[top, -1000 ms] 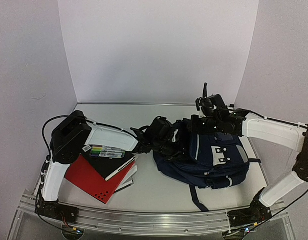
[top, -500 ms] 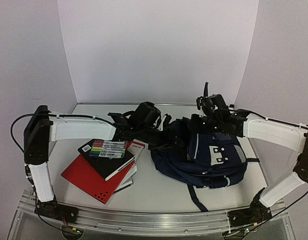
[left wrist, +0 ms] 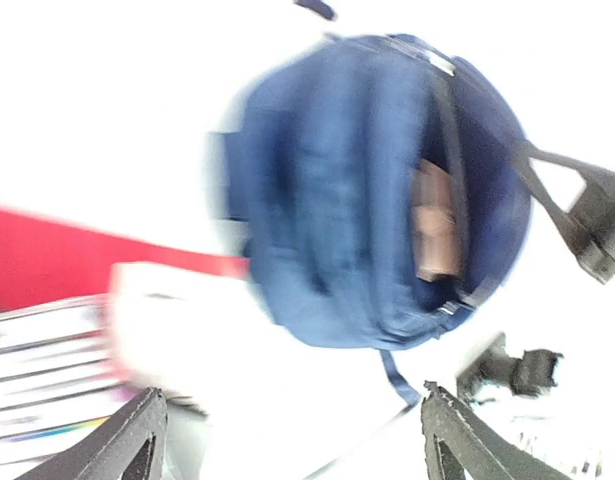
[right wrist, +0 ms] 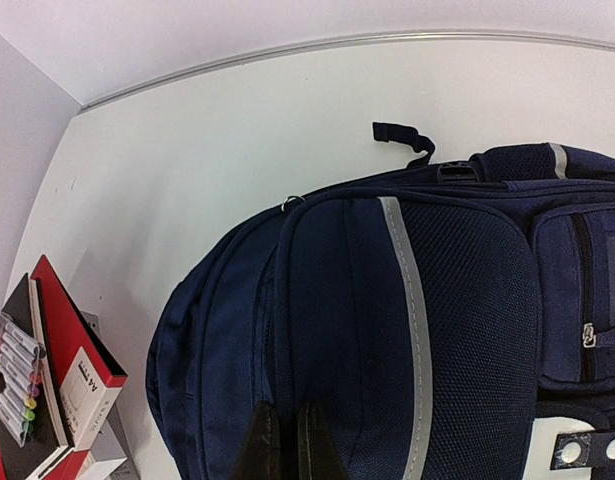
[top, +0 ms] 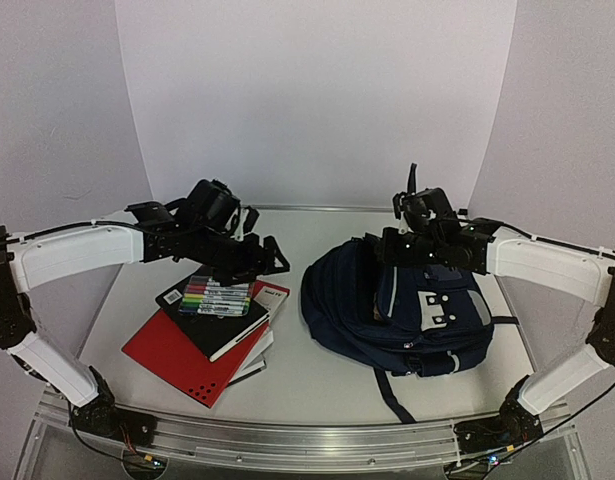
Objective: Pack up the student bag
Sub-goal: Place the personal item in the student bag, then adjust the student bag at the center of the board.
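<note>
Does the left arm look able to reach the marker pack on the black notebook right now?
Probably yes: the left hand is open, hovering just behind the marker pack on the black notebook, with nothing between them.

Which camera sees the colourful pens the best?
The top view: the pack of pens lies whole and sharp on the black notebook. The right wrist view shows the pens small, cut off at its left edge. The left wrist view is too blurred to tell them.
</note>
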Available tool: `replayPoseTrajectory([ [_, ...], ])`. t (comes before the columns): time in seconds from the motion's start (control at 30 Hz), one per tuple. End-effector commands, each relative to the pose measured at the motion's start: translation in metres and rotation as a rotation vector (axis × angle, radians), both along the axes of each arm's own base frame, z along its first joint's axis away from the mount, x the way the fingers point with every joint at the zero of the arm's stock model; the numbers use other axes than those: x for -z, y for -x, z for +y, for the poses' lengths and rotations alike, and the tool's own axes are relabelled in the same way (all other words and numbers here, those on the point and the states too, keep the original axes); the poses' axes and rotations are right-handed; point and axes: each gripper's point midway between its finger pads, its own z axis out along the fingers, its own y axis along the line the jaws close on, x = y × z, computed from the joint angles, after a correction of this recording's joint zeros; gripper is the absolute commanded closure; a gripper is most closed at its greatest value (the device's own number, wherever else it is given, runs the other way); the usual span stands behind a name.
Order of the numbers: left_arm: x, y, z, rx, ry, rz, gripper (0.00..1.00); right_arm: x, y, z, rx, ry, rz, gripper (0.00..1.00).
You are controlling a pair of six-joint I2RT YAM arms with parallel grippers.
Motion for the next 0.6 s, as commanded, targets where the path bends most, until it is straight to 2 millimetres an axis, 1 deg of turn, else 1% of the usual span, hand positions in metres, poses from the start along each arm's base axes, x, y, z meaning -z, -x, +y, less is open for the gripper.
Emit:
replayPoseTrajectory([
  [0.0,-0.019,-0.009,0.047,-0.088,-0.011,-0.067,0.09,-0.055,-0.013,0.014,-0.013,-0.105,-0.157,1.00],
  [0.07,-0.020,-0.011,0.061,-0.111,-0.006,-0.066,0.08,-0.052,-0.011,0.021,-0.057,-0.103,-0.148,1.00],
  [0.1,-0.019,-0.016,0.071,-0.135,-0.010,-0.064,0.07,-0.050,-0.010,0.023,-0.072,-0.098,-0.143,1.00],
  [0.23,-0.015,-0.024,0.098,-0.186,-0.027,-0.052,0.06,-0.030,-0.007,0.031,-0.116,-0.074,-0.102,1.00],
  [0.3,-0.014,-0.027,0.105,-0.199,-0.014,-0.045,0.06,-0.019,-0.005,0.036,-0.138,-0.065,-0.074,1.00],
  [0.4,-0.016,-0.030,0.106,-0.199,0.012,-0.046,0.05,0.000,0.002,0.051,-0.193,-0.047,-0.033,1.00],
  [0.53,-0.015,-0.035,0.093,-0.161,0.059,-0.031,0.05,0.025,0.007,0.074,-0.248,-0.024,0.018,1.00],
  [0.57,-0.016,-0.038,0.090,-0.152,0.063,-0.034,0.05,0.032,0.007,0.079,-0.257,-0.018,0.033,0.99],
])
